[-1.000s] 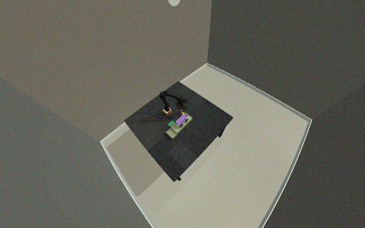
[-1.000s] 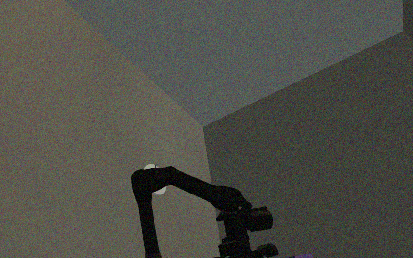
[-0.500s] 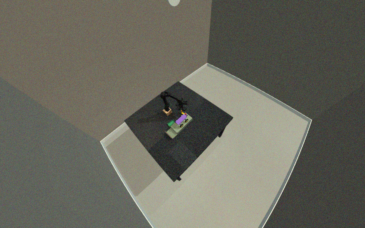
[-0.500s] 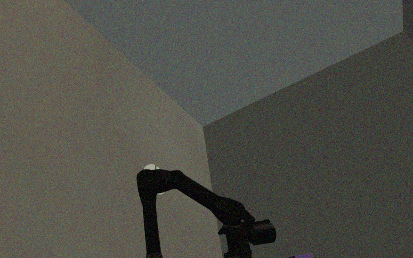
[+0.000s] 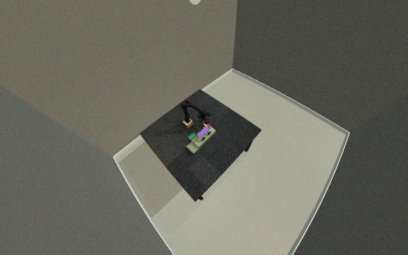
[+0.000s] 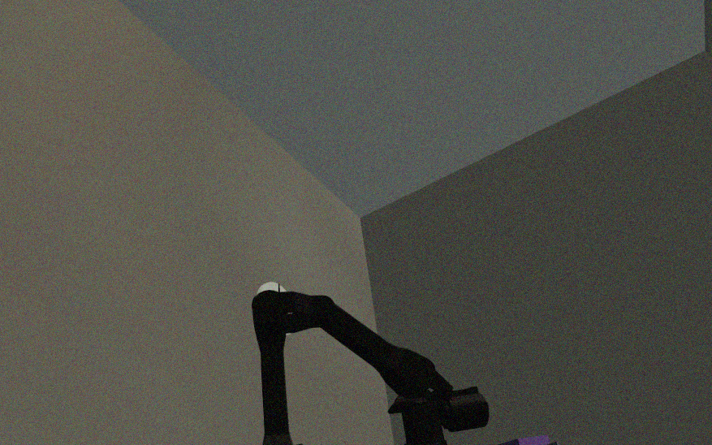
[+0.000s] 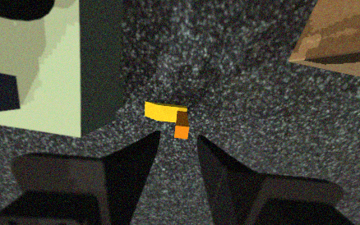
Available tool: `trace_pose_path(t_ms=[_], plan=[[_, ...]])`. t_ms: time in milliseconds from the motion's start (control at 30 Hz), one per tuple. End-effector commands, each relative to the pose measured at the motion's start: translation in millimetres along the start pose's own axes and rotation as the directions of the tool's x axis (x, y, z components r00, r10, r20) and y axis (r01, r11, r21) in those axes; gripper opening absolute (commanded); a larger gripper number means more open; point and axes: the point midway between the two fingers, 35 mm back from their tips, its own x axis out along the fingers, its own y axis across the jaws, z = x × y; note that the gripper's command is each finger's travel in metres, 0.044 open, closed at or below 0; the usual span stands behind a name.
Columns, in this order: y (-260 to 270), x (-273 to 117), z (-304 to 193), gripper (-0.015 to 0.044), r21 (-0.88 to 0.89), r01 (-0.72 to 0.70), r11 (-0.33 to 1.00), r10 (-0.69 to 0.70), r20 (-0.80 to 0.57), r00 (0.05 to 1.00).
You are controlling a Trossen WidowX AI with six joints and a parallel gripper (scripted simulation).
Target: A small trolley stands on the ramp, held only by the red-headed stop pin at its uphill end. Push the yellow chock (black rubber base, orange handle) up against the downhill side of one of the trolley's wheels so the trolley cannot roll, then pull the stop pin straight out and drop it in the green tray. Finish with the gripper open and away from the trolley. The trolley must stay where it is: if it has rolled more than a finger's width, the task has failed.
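Speckled black bench (image 5: pixel 227 133) (image 7: pixel 243 123) under the claw (image 7: pixel 178 136), which sits half-open, nothing in it. Chock (image 5: pixel 204 124) (image 7: pixel 161 112) lies just ahead of the tips, beside the ramp (image 5: pixel 193 147) (image 7: pixel 64 119). Probably light with a grippy base; I'd pinch the orange handle (image 7: pixel 181 132).

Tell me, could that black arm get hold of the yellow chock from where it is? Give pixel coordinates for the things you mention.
Probably yes: the gripper (image 7: pixel 178 136) stands open, and in the wrist view nothing shows between its fingers and the yellow chock (image 5: pixel 204 124) (image 7: pixel 165 112), though the ramp (image 5: pixel 193 148) (image 7: pixel 64 117) is close beside.
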Motion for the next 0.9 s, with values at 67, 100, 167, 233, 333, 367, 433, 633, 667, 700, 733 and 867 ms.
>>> trace_pose_path(t_ms=[67,100,167,233,333,367,433,633,667,700,733,867], plan=[[-1.9,11.3,2.7,0.019,-0.001,0.004,1.0,-0.004,0.01,1.0],[-2.0,12.8,2.8,0.019,-0.001,0.004,1.0,-0.004,0.01,1.0],[-2.2,15.8,3.0,0.019,-0.001,0.004,1.0,-0.004,0.01,1.0],[-2.4,17.6,3.2,0.019,-0.001,0.004,1.0,-0.004,0.01,1.0],[-2.4,17.8,3.2,0.019,-0.001,0.004,1.0,-0.004,0.01,1.0],[-2.4,17.8,3.2,0.019,-0.001,0.004,1.0,-0.004,0.01,1.0],[-2.4,17.8,3.2,0.019,-0.001,0.004,1.0,-0.004,0.01,1.0],[-2.2,24.6,3.0,0.019,-0.001,0.004,1.0,-0.004,0.01,1.0],[-2.2,26.1,3.0,0.019,-0.001,0.004,1.0,-0.004,0.01,1.0],[-2.2,27.7,3.0,0.019,-0.001,0.005,1.0,-0.004,0.01,1.0],[-2.2,29.3,3.0,0.019,-0.001,0.005,1.0,-0.004,0.01,1.0],[-2.3,35.8,3.2,0.019,-0.001,0.005,1.0,-0.005,0.01,1.0]])
